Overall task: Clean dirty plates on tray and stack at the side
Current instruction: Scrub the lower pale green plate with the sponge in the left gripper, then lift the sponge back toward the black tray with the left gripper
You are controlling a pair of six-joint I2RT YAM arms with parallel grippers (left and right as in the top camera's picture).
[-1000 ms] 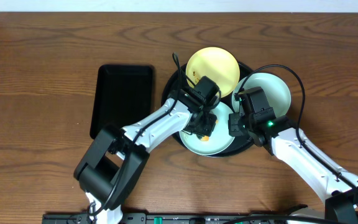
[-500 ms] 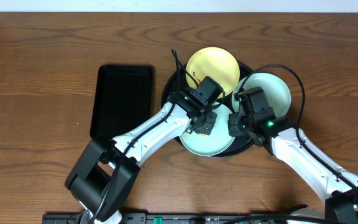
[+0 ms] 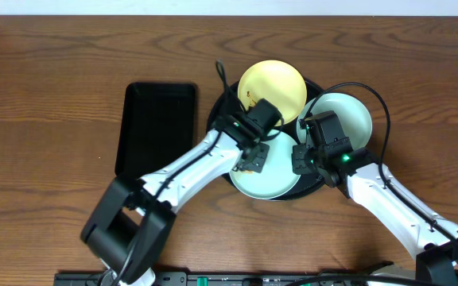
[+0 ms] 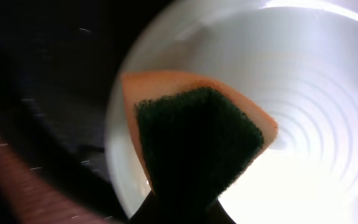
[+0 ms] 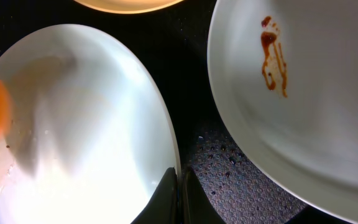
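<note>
Wooden bench (image 3: 54, 63), round black tray (image 5: 222, 165): the left end effector (image 3: 254, 159) clamps a green-faced orange sponge (image 4: 197, 143) onto the near mint-blue plate (image 3: 281, 179). The right end effector (image 5: 179, 180) pinches that plate's rim, apparently steadying it for scrubbing. A sauce-streaked mint-blue plate (image 5: 303, 93) and a yellow plate (image 3: 273, 83) sit alongside on the tray.

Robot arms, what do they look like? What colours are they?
The left arm and right arm are white rounded tubes joined by chunky black joints. Each wrist has a boxy black block with a small green light. A thin black cable loops off the right arm. The fingers are slim and dark.
</note>
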